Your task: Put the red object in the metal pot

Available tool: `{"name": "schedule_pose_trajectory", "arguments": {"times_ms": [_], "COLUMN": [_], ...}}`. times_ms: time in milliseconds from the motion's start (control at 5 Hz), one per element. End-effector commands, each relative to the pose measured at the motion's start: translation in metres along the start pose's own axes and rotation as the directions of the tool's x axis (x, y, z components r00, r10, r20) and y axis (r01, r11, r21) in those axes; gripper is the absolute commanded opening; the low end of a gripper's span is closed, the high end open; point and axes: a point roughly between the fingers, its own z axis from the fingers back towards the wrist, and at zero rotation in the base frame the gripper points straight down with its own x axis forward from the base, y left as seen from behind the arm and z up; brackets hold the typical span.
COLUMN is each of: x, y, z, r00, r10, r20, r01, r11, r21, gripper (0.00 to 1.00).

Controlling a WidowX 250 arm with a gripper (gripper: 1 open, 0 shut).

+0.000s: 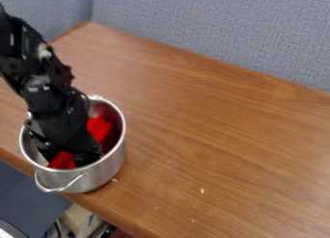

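The metal pot (98,171) stands near the table's front left corner, shiny, with its wire handle hanging toward the front. My black gripper (68,150) points down and reaches inside the pot. It is shut on the red object (102,128). The bar lies tilted inside the pot, with one end showing bright red by the far right rim. A smaller red patch shows below the fingers. The arm hides the middle of the bar and the pot's left rim.
The wooden table (219,117) stretches to the right and back of the pot. Its front edge runs just below the pot, and its left corner is close by. A grey wall stands behind the table.
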Motion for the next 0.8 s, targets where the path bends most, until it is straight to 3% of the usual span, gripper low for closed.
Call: {"name": "schedule_pose_trajectory", "arguments": {"times_ms": [0, 200, 600], "x": [0.0016, -0.0016, 0.0057], "y": [-0.0076, -0.0147, -0.0082], "z": [0.0061, 0.0073, 0.0064], "r00": [1.000, 0.999, 0.999], "r10": [0.004, 0.010, 0.016], "r20": [0.027, 0.031, 0.035], "r01": [-0.004, -0.010, -0.016], "r11": [1.000, 1.000, 1.000], "r21": [-0.006, -0.013, -0.013], "gripper": [0.00, 1.00, 1.00]}}
